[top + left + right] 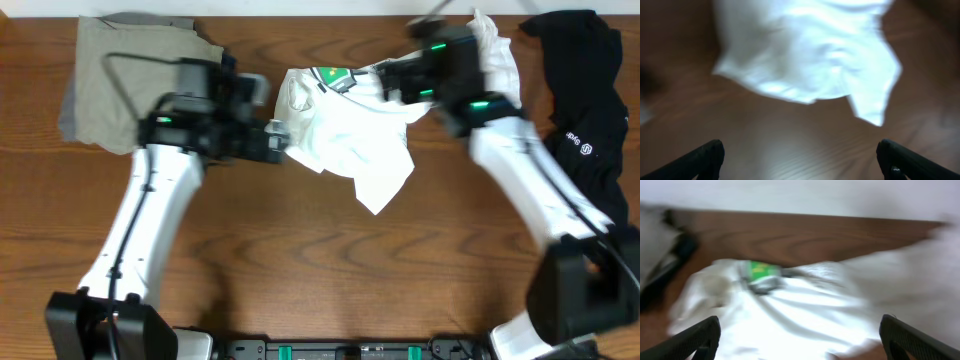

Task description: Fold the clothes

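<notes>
Overhead view: wood table (pixel 300 270), my two white arms reaching in from the near edge. The white T-shirt (pixel 350 135) lies crumpled, not yet folded, at far-ctr, btwn my two grippers. Its green-and-white graphic (pixel 330 77) faces up at the heap's far-left. A pointed flap (pixel 380 195) trails toward me at near-right. The long axis runs approx. diagonal, near-left to far-right, as best I can judge from a rumpled shape.

My left gripper (pixel 278 140) hovers well above the table near the shirt's left edge, not touching it. In the L wrist view its fingers (pixel 705 157) stand wide apart at the bottom corners, w/ bare table btwn them and the shirt just ahead. Nothing held.

My right gripper (pixel 395 85) hangs over the shirt's far-right part. The R wrist view is blurred, but the fingers (pixel 697 337) are spread wide w/ cloth below them, not pinched.

Judgement: both are near. L is lined up on an edge, R is above the bulk. The next move prob. needs one jaw on each end to spread the shirt along that axis.

Also there: khaki garment (pixel 130 70) far-left, black garment (pixel 585 90) far-right.
</notes>
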